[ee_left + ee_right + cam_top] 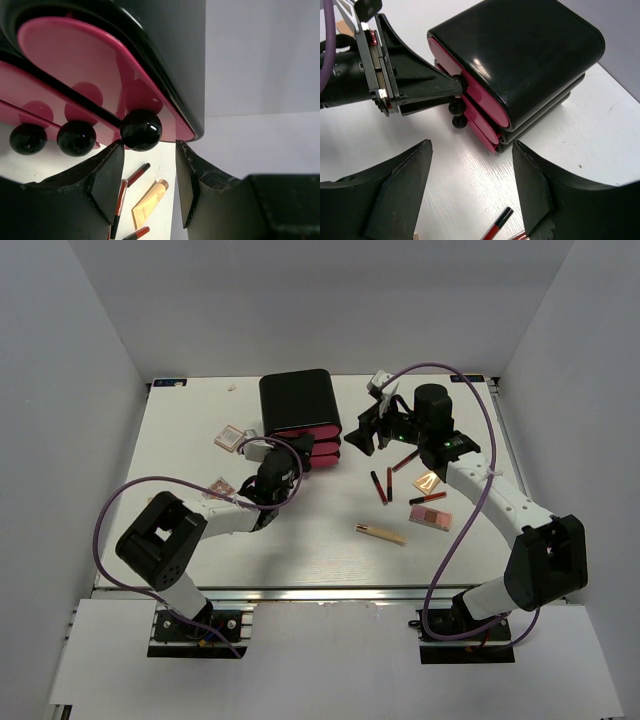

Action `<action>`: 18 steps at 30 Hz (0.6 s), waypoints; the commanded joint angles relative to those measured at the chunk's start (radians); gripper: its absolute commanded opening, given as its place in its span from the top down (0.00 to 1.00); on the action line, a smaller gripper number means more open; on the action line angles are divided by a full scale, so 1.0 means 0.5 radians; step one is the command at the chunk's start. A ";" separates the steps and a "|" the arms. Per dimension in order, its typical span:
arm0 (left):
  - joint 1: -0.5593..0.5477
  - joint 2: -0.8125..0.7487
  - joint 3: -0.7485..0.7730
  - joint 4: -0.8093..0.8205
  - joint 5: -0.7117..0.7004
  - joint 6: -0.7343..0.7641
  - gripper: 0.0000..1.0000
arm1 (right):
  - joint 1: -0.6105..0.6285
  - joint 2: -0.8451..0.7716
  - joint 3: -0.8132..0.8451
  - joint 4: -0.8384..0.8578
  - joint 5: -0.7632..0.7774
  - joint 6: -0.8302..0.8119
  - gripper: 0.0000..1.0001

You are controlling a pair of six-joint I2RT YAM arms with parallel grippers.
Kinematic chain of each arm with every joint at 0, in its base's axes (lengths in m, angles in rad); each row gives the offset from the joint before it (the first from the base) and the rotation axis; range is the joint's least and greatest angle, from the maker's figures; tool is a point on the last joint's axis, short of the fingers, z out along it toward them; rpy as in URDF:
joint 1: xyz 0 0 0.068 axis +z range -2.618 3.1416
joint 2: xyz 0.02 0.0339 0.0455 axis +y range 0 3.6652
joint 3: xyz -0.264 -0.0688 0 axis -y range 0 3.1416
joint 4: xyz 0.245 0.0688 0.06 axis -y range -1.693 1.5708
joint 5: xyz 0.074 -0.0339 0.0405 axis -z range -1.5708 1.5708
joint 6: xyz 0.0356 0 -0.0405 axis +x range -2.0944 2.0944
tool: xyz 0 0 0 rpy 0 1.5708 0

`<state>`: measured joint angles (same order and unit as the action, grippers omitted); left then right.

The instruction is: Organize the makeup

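The makeup lies scattered on the white table. Two pinkish compacts (230, 437) (220, 485) sit on the left. On the right are dark-red lip sticks (379, 486), a peach tube (427, 481), a pink palette (431, 517) and a gold-beige stick (380, 533). My left gripper (149, 144) is open at the black knob (141, 130) of the box's top pink drawer (90, 65). The knob touches its left finger, with a gap at the right one. My right gripper (471, 145) hangs open and empty over bare table beside the box, a lip stick (497, 225) below it.
The black box (300, 400) with three pink drawers stands at the back centre, two more knobs (76, 138) below the top one. Grey walls close in the left, back and right edges of the table. The purple cables (470, 520) loop over both arms.
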<state>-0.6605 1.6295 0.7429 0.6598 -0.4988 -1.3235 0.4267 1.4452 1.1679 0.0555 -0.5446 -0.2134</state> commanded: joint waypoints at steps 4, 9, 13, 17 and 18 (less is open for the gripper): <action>0.054 -0.022 0.021 0.055 -0.067 -0.028 0.48 | -0.004 -0.083 -0.029 0.052 0.037 -0.061 0.29; 0.094 0.011 0.033 0.040 -0.061 -0.065 0.52 | -0.019 -0.077 -0.023 0.045 0.040 -0.064 0.29; 0.115 0.054 0.069 0.049 -0.049 -0.068 0.53 | -0.025 -0.077 -0.019 0.042 0.040 -0.067 0.28; 0.122 0.085 0.091 0.073 -0.030 -0.053 0.55 | -0.028 -0.077 -0.023 0.033 0.040 -0.079 0.28; 0.121 0.088 0.088 0.089 -0.024 -0.053 0.57 | -0.031 -0.080 -0.023 0.030 0.043 -0.082 0.28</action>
<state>-0.6170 1.6676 0.7567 0.6819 -0.4919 -1.3529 0.4179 1.4395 1.1603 0.0528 -0.5259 -0.2405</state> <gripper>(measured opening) 0.450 0.715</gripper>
